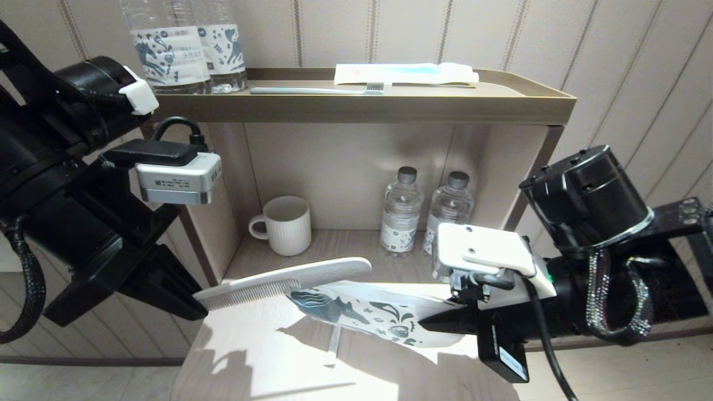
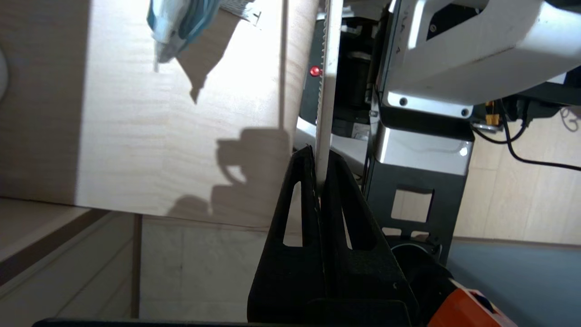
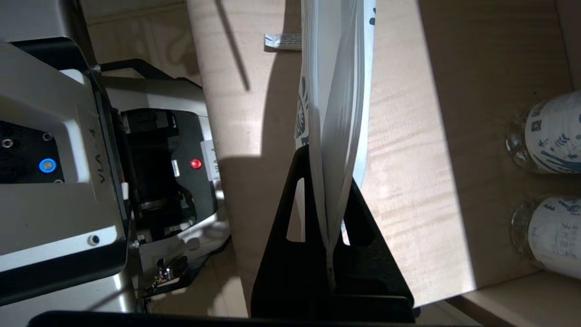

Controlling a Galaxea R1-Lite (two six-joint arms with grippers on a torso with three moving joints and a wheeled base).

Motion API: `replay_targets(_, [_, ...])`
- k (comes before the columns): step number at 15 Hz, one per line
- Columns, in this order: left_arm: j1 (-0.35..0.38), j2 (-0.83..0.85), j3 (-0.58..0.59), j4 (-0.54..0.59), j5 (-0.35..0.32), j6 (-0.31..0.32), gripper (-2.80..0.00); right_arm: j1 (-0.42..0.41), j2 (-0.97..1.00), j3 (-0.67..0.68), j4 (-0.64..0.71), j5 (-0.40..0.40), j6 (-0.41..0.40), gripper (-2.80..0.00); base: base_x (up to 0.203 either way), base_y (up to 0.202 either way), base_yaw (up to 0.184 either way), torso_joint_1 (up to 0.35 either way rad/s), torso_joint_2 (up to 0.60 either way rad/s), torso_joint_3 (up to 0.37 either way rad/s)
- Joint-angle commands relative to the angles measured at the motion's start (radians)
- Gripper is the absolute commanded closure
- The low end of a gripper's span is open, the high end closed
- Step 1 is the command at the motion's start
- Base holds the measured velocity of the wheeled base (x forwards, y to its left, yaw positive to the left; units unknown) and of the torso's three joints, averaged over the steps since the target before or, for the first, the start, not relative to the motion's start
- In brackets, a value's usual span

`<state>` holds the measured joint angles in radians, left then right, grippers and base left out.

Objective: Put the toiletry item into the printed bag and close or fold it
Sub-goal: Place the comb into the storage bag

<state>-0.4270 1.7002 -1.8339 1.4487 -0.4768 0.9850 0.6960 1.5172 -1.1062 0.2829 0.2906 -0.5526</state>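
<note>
**Comb at the mouth of the bag, not yet inside**

The step in hand is the insertion. In the head view the left gripper (image 1: pixel 189 303), in the lower left of the frame, has its fingers pressed together on one end of a white comb (image 1: pixel 284 281), which reaches toward the centre of the frame, teeth downward. The left wrist view shows the same pinch — the thin comb (image 2: pixel 323 113) stands edge-on between the two black fingers (image 2: pixel 297 200).

The right gripper (image 1: pixel 440 323), in the lower right of the head view, is clamped on one end of the printed bag (image 1: pixel 367 314) and holds it in the air above the wooden tabletop (image 1: pixel 262 356), in the lower centre. In the right wrist view the bag (image 3: pixel 338 113) rises from the fingers and its two walls look a little apart.

The far tip of the comb overlaps the upper edge of the bag, but I cannot tell if it touches or has entered.

In my judgement the next move needs the comb tip aligned with the bag's open end and then pushed along its length — the bag is soft, so it may bend away.
</note>
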Motion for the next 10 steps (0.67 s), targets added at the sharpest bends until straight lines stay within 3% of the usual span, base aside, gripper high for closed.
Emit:
replay_targets(1, [0.001,0.011,0.013,0.009,-0.003,0.012,0.00,-0.006,0.007,0.006,-0.007,0.024,-0.003,0.00,0.000,0.000,0.000,0.000,0.00,0.000])
replay_targets(10, [-0.012,0.101,-0.009,0.011,0.023,0.058,0.00,-0.010,-0.005,0.070,-0.102,0.093,0.002,0.00,0.000,0.000,0.000,0.000,0.00,0.000])
